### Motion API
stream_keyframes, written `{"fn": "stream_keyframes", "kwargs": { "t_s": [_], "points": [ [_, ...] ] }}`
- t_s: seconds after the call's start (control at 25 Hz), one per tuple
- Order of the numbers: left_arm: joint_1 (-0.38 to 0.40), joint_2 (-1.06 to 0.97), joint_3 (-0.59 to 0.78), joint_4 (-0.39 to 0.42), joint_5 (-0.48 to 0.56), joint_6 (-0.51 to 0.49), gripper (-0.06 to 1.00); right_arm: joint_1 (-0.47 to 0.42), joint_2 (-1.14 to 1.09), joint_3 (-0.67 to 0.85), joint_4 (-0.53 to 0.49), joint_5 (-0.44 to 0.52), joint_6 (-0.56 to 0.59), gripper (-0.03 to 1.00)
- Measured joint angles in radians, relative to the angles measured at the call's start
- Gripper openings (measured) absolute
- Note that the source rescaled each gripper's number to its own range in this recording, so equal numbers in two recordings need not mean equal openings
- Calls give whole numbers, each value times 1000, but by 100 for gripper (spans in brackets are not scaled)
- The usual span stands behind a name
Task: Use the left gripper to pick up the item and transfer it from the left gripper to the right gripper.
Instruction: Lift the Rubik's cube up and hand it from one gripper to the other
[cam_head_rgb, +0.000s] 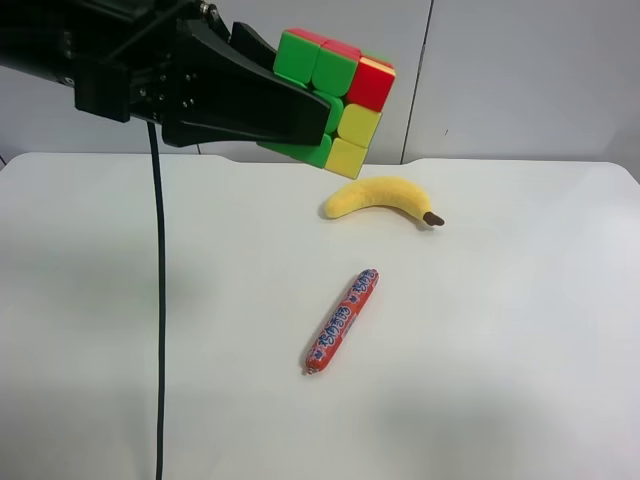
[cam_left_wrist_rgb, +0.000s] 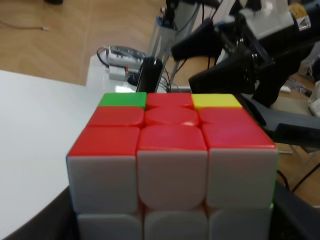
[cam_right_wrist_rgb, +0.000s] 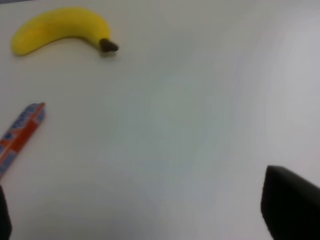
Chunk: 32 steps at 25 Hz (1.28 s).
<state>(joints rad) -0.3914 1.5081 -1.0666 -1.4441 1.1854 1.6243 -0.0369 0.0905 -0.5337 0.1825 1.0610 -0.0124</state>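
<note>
The item, a puzzle cube (cam_head_rgb: 335, 100), hangs high above the white table (cam_head_rgb: 500, 350) in the exterior high view, showing green, red and yellow stickers. My left gripper (cam_head_rgb: 305, 115) is shut on it, reaching in from that view's left. The left wrist view fills with the cube (cam_left_wrist_rgb: 172, 165): red face up, white face toward the camera, and a dark finger (cam_left_wrist_rgb: 295, 222) at its side. My right gripper (cam_right_wrist_rgb: 147, 220) stands open and empty over bare table, with one fingertip (cam_right_wrist_rgb: 290, 205) at the frame edge. It does not appear in the exterior high view.
A yellow banana (cam_head_rgb: 380, 195) (cam_right_wrist_rgb: 60, 27) lies at the back of the table. A red wrapped sausage stick (cam_head_rgb: 342, 320) (cam_right_wrist_rgb: 20, 132) lies near the middle. A thin black cable (cam_head_rgb: 160, 300) hangs from the left arm. Black equipment (cam_left_wrist_rgb: 240, 55) stands beyond the cube.
</note>
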Motion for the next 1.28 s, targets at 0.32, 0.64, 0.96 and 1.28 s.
{"fn": "stream_keyframes", "kwargs": {
  "t_s": [0.32, 0.64, 0.96, 1.28],
  "points": [
    [2, 0, 1, -9, 14, 43, 0, 0, 370, -116, 448, -40, -105, 100],
    [3, 0, 1, -12, 20, 75, 0, 0, 562, -117, 979, -88, -413, 100],
    [3, 0, 1, -24, 20, 84, 0, 0, 666, -119, 1239, -54, -567, 100],
    [3, 0, 1, -65, 20, 108, 0, 0, 792, -119, 1483, 64, -687, 100]
  ]
}}
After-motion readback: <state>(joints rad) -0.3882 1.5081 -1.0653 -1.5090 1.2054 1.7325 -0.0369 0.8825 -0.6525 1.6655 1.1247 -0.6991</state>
